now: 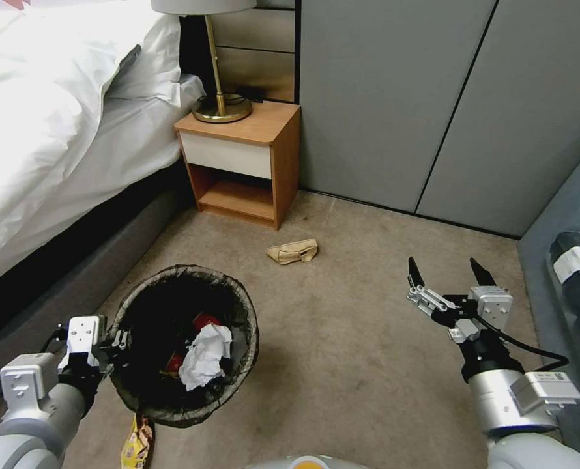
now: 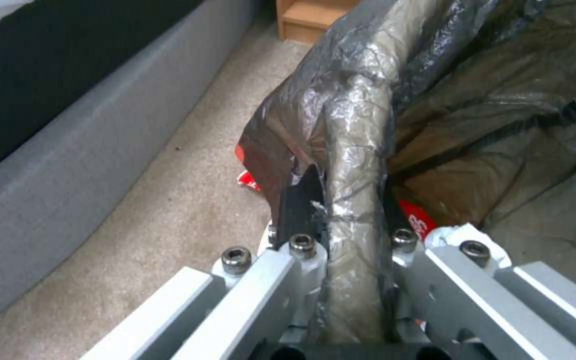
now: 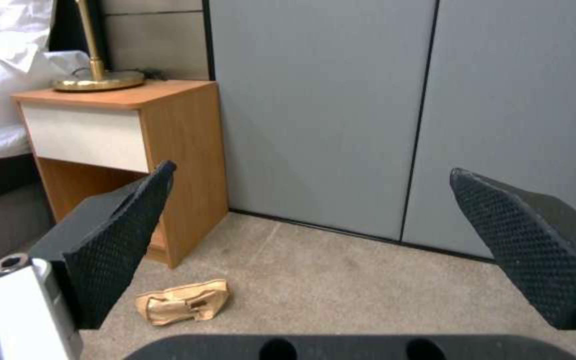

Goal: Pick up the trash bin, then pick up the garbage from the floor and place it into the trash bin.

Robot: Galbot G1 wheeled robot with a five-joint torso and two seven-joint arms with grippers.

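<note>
One tan paper bag (image 1: 292, 251) on beige carpet (image 1: 368, 339) near nightstand (image 1: 241, 163); left hand (image 2: 351, 230) clamped on trash bin (image 1: 184, 345) rim, right hand (image 1: 451, 273) wide open, empty.

The left arm reaches in from the lower left of the head view, its left pincer (image 1: 115, 343) clamped tight on the rim of the trash bin (image 1: 241, 306), one finger inside the rim and one outside. The right arm rises from the lower right, wrist angled toward the upper left, and the right pincer (image 1: 451, 270) is held in the air with its two dark fingers spread wide, gripping nothing.
</note>
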